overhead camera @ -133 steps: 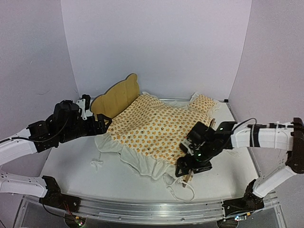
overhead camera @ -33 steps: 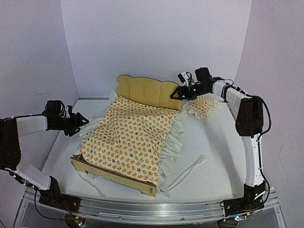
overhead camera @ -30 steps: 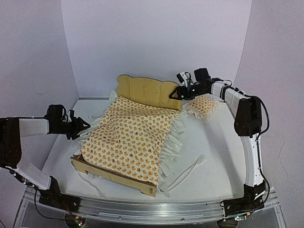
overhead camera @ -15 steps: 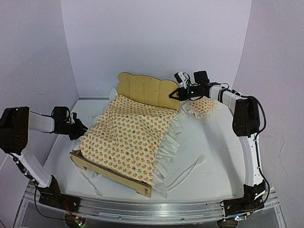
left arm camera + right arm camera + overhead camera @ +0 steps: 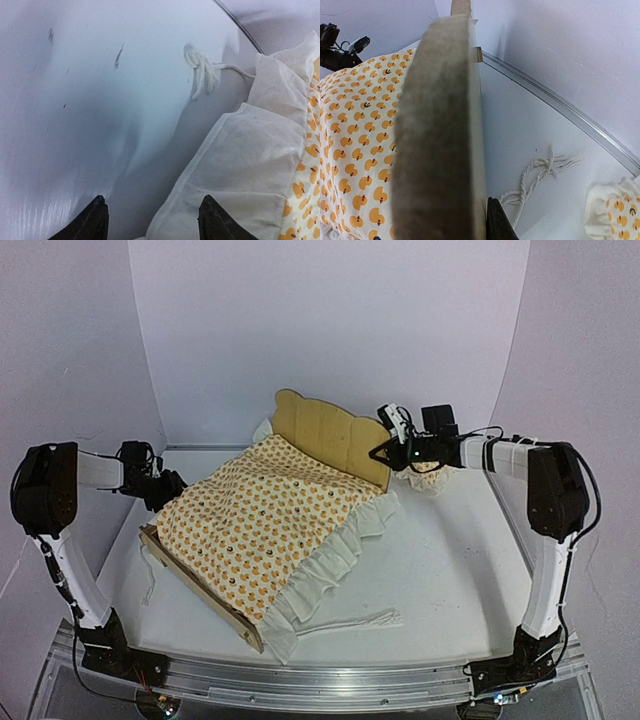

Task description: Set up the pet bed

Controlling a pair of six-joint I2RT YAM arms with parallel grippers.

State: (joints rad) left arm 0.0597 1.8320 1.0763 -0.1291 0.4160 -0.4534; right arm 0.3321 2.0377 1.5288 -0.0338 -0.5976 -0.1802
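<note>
Plywood pet bed (image 5: 330,440) sat clamped by its headboard (image 5: 437,125) in the right gripper (image 5: 384,452). The left gripper (image 5: 152,201) gaped empty beside the bedding (image 5: 260,525). That thin edge grip could slip, skewing the frame.

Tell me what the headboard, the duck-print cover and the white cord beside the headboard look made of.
Headboard: light unpainted wood, likely plywood, with a matte tan face and a pale raw edge.
Cover: thin soft fabric, probably cotton; it is printed, drapes, and has a white ruffle.
Cord: white twisted string, cotton-like, frayed at its end.
</note>
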